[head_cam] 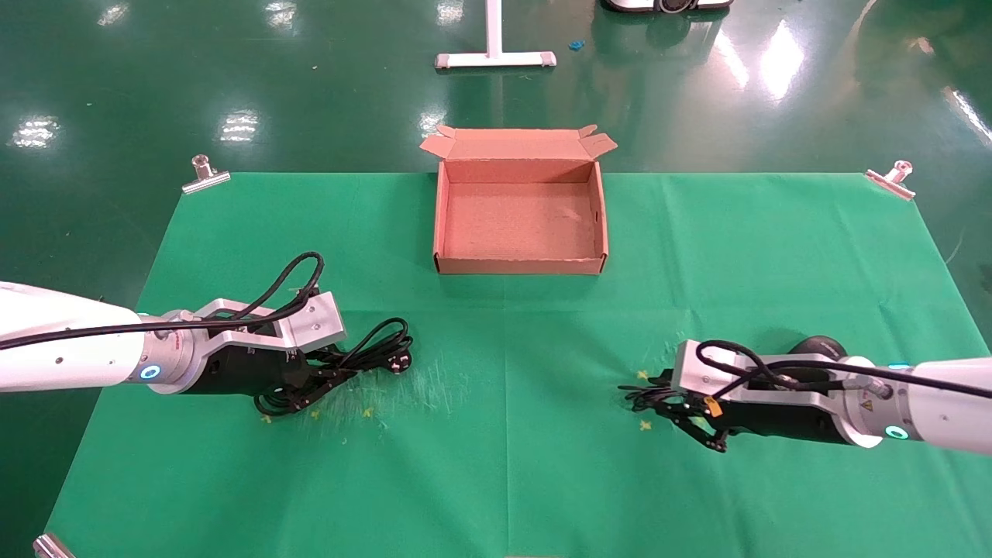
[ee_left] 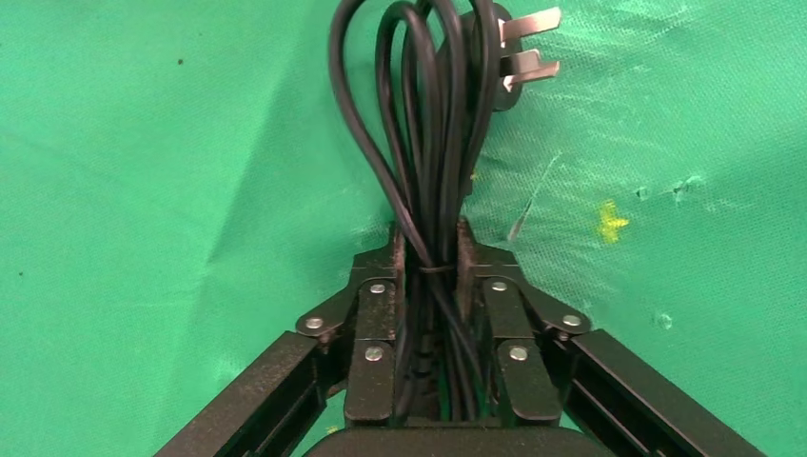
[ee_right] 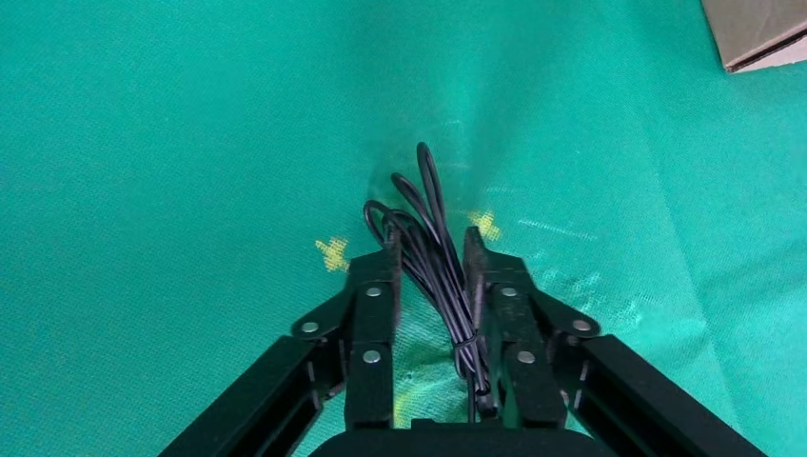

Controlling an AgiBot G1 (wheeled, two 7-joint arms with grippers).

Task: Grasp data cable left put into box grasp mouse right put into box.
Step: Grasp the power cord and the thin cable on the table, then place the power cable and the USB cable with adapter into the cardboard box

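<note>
The head camera is looking down from above over the green cloth-covered table (head_cam: 542,465). Each wrist camera is peering close along its own black fingers (ee_left: 376,314) (ee_right: 371,314) at that same cloth.

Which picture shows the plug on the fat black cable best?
The left wrist view: the plug shows its metal prongs at the end of the data cable clamped in the left pincer. The head view shows it small; the right wrist view misses it.
</note>
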